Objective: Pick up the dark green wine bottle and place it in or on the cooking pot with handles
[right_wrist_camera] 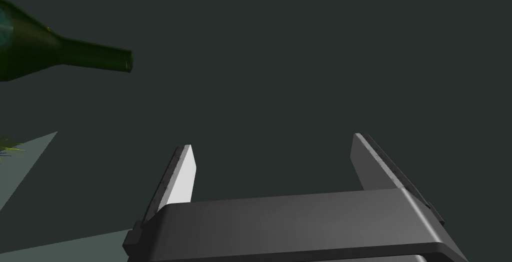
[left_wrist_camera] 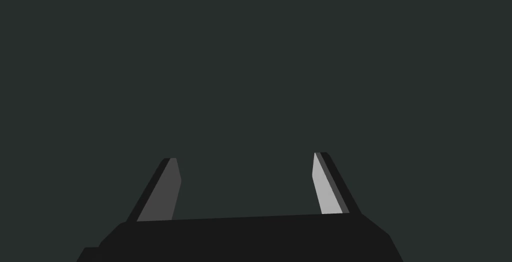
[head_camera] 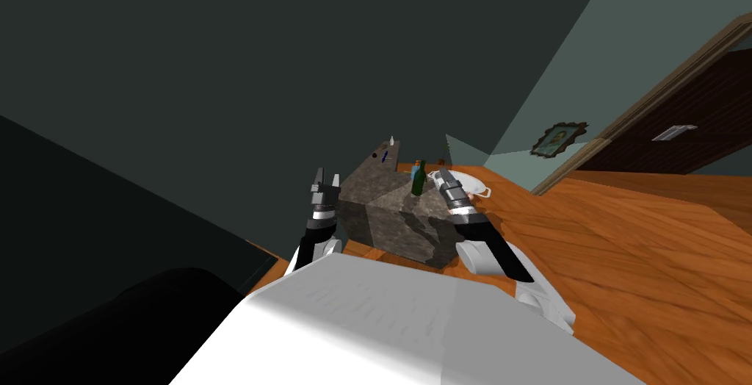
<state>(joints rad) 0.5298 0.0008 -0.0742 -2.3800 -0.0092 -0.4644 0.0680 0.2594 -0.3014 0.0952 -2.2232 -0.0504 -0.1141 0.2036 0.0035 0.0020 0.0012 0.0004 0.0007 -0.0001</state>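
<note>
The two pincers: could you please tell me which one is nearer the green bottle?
The right pincer, open just beside the bottle over the stone block; the left pincer, also open, stands apart at the block's other side.

A mottled grey block (head_camera: 396, 219) stands on the wooden floor (head_camera: 624, 256).

Wine bottle (right_wrist_camera: 52, 50) is cut off (just neck and shoulder show).
</note>
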